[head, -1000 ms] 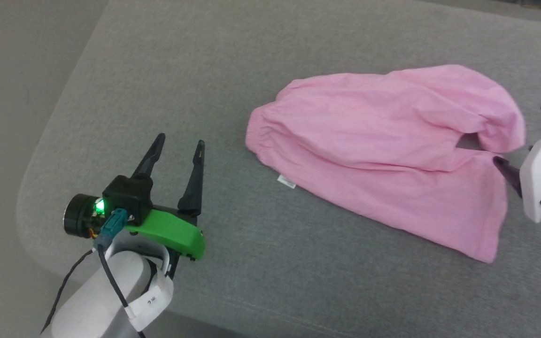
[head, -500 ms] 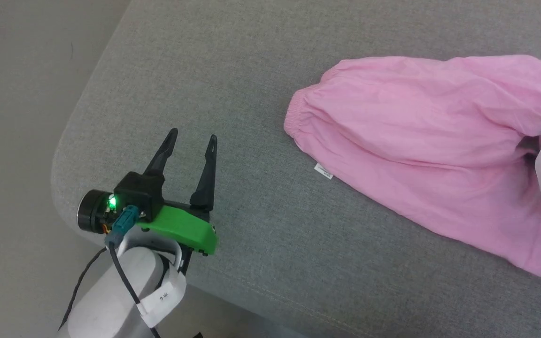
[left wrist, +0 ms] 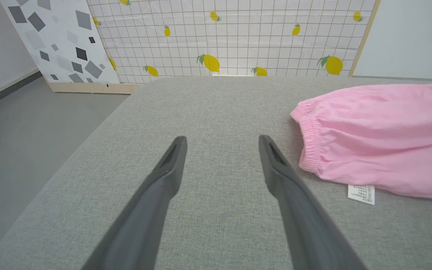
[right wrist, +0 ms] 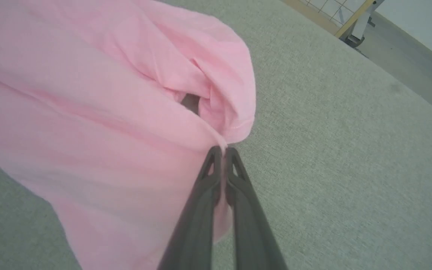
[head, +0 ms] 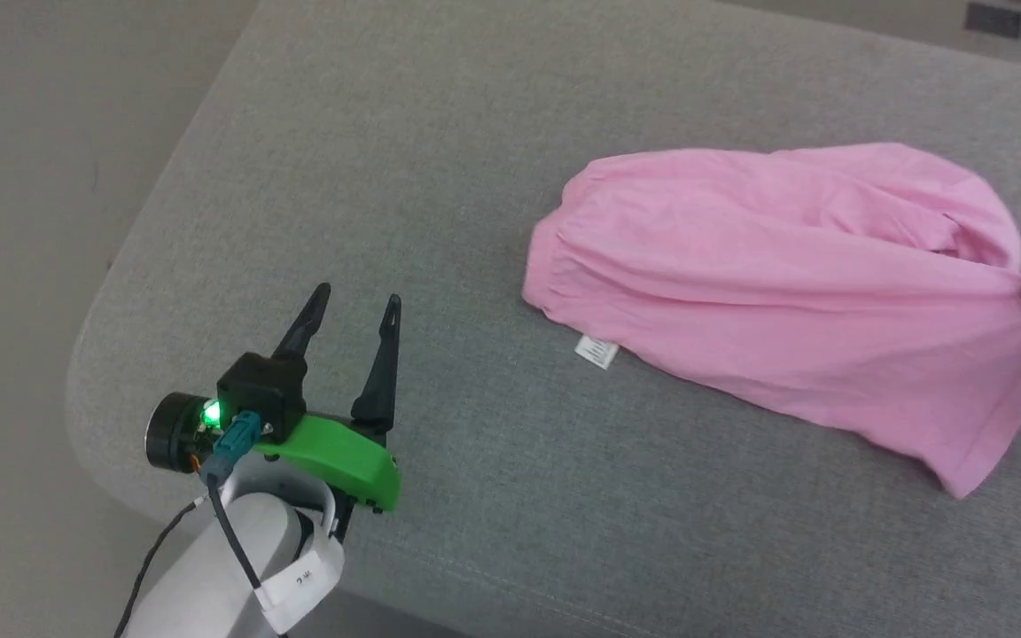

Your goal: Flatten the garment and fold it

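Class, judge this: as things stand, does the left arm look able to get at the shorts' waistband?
Probably yes. The left gripper is open, and only bare grey cushion lies between it and the waistband, which faces that side. The right gripper pinches the shorts at the other end.

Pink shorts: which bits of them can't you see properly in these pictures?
- Print on the care label: left wrist view, too small to read.
- Leg ends of the shorts: left wrist view, cut off by the right edge.
- Cloth pinched by the right gripper: right wrist view, its shut fingers hide how much.
- That gripper's body: head view, cut off by the right edge.
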Controlling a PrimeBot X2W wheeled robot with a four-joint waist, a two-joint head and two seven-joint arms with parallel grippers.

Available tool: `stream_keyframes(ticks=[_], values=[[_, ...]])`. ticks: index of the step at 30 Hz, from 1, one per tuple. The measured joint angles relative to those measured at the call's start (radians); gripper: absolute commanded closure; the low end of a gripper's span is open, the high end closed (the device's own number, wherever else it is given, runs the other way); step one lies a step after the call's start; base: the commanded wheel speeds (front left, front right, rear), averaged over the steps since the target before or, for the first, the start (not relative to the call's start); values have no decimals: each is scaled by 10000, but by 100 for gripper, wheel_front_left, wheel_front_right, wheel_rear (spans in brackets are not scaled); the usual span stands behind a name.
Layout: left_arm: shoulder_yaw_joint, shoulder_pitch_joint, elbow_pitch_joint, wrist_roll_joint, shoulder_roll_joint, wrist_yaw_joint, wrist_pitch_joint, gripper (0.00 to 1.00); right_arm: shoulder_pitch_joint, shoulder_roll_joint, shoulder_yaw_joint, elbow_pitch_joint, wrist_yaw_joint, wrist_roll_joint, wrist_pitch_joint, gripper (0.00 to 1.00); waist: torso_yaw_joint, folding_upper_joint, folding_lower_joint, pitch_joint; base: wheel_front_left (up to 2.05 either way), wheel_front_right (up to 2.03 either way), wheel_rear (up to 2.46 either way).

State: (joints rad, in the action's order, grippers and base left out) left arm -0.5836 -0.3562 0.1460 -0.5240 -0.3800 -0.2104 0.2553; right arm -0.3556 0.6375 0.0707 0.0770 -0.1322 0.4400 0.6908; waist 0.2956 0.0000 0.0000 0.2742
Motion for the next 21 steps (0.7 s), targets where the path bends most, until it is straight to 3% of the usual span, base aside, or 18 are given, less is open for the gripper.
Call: stream_keyframes(ticks=[6,11,14,21], values=[[-31,142,-125,-54,-59,-4,-73,0,1447,-134,-1379,-1634,0,-4,788,100,-283,0,0,-354,0,0,0],[-67,243,-276,-71,-115,-6,-90,0,1710,-226,-2000,-2314,0,-142,1457,100,-335,0,0,-280,0,0,0],[-134,211,-380,-69,-104,46,-134,0,1102,-115,-1990,-1841,0,-238,2232,100,-232,0,0,-27,0,0,0],[-219,-144,-347,-63,161,134,-130,0,-1044,303,-1542,140,-2,-895,2569,100,197,0,0,540,0,0,0]])
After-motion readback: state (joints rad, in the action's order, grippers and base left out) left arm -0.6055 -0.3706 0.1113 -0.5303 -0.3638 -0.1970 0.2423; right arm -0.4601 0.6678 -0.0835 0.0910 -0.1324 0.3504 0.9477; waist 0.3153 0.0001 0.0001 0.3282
